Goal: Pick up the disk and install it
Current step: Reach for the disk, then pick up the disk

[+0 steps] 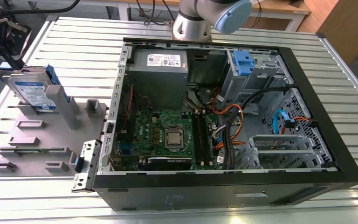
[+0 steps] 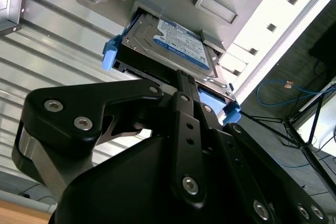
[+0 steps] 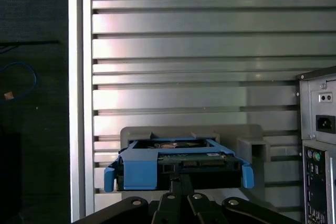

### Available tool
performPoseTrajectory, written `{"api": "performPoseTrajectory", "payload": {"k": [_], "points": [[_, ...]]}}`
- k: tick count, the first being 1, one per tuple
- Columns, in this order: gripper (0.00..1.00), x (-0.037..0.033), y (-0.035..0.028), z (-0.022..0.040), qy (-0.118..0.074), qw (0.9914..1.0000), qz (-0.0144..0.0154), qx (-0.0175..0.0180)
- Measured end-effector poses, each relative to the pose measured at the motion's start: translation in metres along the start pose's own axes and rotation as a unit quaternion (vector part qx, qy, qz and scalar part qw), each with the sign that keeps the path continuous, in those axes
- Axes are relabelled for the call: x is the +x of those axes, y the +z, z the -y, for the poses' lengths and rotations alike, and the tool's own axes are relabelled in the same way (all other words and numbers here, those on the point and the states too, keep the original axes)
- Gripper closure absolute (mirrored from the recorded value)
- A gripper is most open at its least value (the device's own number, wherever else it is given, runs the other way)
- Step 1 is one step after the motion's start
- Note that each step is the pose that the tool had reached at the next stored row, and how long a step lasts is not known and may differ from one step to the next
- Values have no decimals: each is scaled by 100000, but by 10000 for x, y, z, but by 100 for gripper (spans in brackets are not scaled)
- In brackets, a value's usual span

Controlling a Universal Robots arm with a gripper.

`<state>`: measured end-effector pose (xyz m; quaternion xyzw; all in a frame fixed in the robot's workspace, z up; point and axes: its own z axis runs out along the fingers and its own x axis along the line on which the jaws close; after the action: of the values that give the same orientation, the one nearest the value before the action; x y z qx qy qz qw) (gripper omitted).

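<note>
Black end effector (image 2: 181, 80) sits right at the disk (image 2: 178, 43), which rests in its grey stand (image 1: 54, 140) beside the computer case (image 1: 229, 193); closed, but not holding the disk. Pickup step, seemingly; lifting calls for a straight pull.

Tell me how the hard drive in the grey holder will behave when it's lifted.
The hard drive looks like a rigid metal slab, so it should stay stiff and probably feel heavy for its size. It leans on edge in the grey holder, so a sideways push might tip it. Its blue plastic side rails may flex slightly if squeezed.
</note>
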<state>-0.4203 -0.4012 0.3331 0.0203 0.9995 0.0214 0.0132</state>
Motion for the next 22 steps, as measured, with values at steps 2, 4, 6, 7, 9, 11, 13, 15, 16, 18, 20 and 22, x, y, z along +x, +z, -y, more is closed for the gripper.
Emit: {"api": "performPoseTrajectory", "payload": {"k": [2, 4, 6, 7, 9, 11, 13, 15, 16, 18, 20, 22], "points": [[89, 0, 0, 0, -24, 100000, 1, -4], [89, -1, 1, 0, -29, 100000, 3, -5], [89, 0, -4, 0, -28, 100000, 1, -3], [89, -1, -8, 0, -28, 100000, 6, -8], [89, -1, -12, 0, -29, 100000, 6, -8], [89, -1, -18, -1, -28, 100000, -3, -3], [89, -1, -20, -1, -28, 100000, 4, -5], [89, -2, -43, -2, -29, 100000, 7, -5], [89, -2, -60, -2, -29, 100000, 6, -7], [89, -2, -60, -3, -28, 100000, 5, -10], [89, -2, -65, -3, -29, 100000, -7, -1], [89, -2, -73, -3, -29, 100000, 3, -9]]}}
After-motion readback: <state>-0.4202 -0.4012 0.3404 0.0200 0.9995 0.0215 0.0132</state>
